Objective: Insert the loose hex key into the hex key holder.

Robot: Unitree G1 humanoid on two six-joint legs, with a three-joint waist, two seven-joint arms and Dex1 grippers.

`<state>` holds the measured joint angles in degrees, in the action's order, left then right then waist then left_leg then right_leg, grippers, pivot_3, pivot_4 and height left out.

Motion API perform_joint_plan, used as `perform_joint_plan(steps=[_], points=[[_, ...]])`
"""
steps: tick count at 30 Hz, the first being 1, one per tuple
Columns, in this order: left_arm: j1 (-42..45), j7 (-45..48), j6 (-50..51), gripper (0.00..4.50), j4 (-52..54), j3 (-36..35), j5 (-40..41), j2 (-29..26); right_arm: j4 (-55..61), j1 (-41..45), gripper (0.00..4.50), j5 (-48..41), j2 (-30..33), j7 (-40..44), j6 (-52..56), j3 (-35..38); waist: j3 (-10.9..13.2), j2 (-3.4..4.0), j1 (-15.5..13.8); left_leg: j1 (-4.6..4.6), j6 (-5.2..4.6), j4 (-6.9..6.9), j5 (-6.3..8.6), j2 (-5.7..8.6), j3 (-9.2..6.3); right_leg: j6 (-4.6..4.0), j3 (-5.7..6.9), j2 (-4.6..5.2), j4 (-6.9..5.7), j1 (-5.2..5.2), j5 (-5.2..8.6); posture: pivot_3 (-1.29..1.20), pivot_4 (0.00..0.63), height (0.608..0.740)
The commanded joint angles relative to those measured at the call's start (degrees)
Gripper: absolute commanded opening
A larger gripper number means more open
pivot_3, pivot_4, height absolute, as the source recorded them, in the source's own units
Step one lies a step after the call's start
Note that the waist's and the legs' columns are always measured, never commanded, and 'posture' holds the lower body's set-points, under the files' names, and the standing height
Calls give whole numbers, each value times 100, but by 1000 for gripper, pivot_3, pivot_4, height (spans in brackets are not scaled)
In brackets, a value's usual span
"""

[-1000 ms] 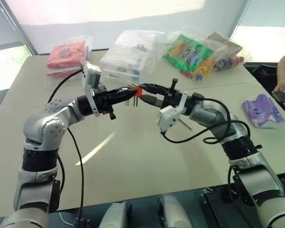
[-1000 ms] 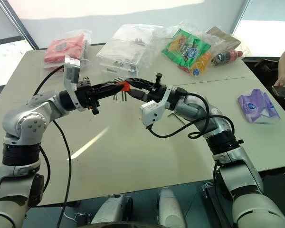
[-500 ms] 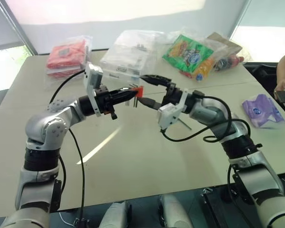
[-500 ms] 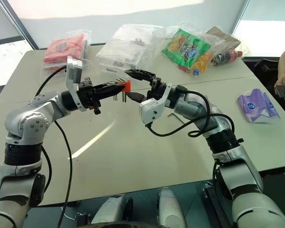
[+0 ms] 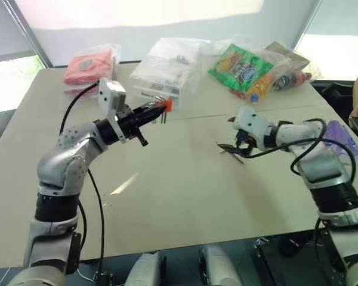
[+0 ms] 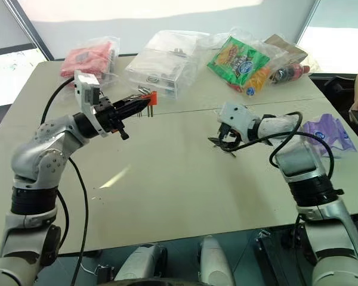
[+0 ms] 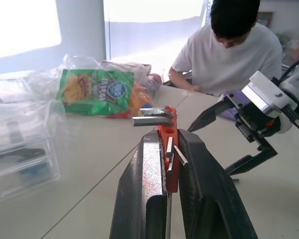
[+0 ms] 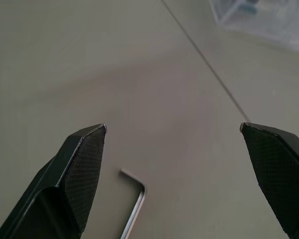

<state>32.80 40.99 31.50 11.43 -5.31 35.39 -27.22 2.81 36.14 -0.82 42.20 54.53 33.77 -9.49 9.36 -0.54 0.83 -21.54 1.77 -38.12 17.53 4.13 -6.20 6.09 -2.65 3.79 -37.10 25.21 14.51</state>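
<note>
Left claw (image 7: 169, 164) clamped shut on the hex key holder (image 7: 168, 149), held above the surface (image 5: 179, 196), several metal keys protruding from the orange-red block. Right claw (image 8: 174, 164) spread wide and empty, poised just over the loose hex key (image 8: 134, 201), which lies flat and bare on the surface. At the far edge: clear plastic box (image 5: 164, 74) with small items inside, red packet (image 5: 86, 62) in clear wrap, green snack bag (image 5: 241, 65).

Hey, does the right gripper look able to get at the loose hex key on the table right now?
Probably yes. The right gripper hangs open over the loose hex key, which lies bare on the table between its fingers, nothing covering it.
</note>
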Motion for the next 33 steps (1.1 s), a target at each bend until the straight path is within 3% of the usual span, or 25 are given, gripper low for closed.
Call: perform_joint_plan(steps=[1,20,23,29,33], points=[[15,-174,-310,0,308,-134,-30,152,418,-9,4457,-170,174,152,968,-60,0,0,-14,0,0,-1,0,0,0,0,0,0,-1,0,0,0,150,740],[-141,-534,-227,0,620,-85,49,297,-1230,177,4457,35,-246,-436,926,-321,-3,-6,-15,5,1,-5,-1,2,4,0,1,-3,0,-8,0,0,150,740],[-139,-578,-224,0,614,-88,48,315,-1436,241,3135,-74,-387,-450,1164,-223,-4,-7,-13,6,1,-6,-1,2,4,0,1,-3,0,-9,0,0,150,740],[-68,-683,-231,0,550,-116,56,376,-1715,312,20,-384,-563,-414,1786,-37,-5,-8,-23,6,1,-8,-1,2,2,0,1,-3,0,-12,0,0,150,740],[-64,-686,-229,0,533,-127,64,360,-1534,263,20,-530,-638,-542,1727,176,-5,-8,-26,6,1,-7,-1,3,0,0,3,-2,1,-14,0,0,150,740]])
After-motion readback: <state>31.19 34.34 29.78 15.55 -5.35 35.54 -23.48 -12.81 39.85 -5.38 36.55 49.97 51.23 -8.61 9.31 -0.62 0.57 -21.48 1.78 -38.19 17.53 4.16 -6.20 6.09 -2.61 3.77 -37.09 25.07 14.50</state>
